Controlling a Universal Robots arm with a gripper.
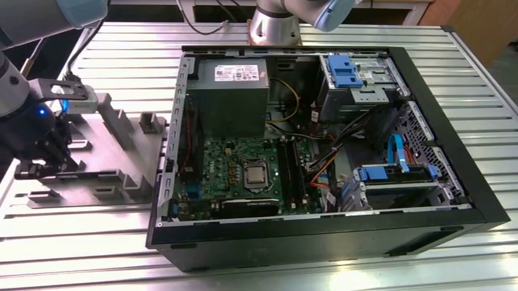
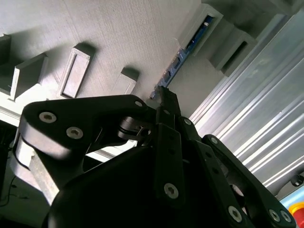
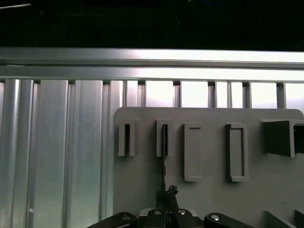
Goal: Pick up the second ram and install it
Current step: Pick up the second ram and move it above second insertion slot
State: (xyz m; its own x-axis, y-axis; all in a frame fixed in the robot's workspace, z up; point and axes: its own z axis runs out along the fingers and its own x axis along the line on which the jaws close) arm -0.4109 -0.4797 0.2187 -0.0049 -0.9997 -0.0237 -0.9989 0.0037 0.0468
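The ram [image 2: 183, 52] stands on its long edge on the grey holder [image 2: 118, 38], a thin blue-green strip with small chips along its face. Its far end sits in the slot of a block [image 2: 209, 28] on the holder. Its near end runs up to the tips of the black fingers [image 2: 169, 109]. The tips are drawn close together, with no open gap showing between them.

In the first wrist view the ram [image 3: 164, 161] shows edge-on as a fine dark line. It runs straight from the slotted block [image 3: 159, 140] to the fingers. A second slotted block [image 3: 127, 138] stands just beside the first, and two plain blocks [image 3: 192, 152] stand on its other side.

The holder lies on the ribbed metal tabletop [image 1: 81, 242] at the exterior view's left, and the arm [image 1: 24, 115] reaches down over it. The open black case [image 1: 453, 200] lies on its side at the exterior view's right of the holder, just beside it. Inside the case are the green motherboard [image 1: 235, 163] and, beyond it, the grey power supply [image 1: 227, 103]. The ram is well apart from the motherboard.
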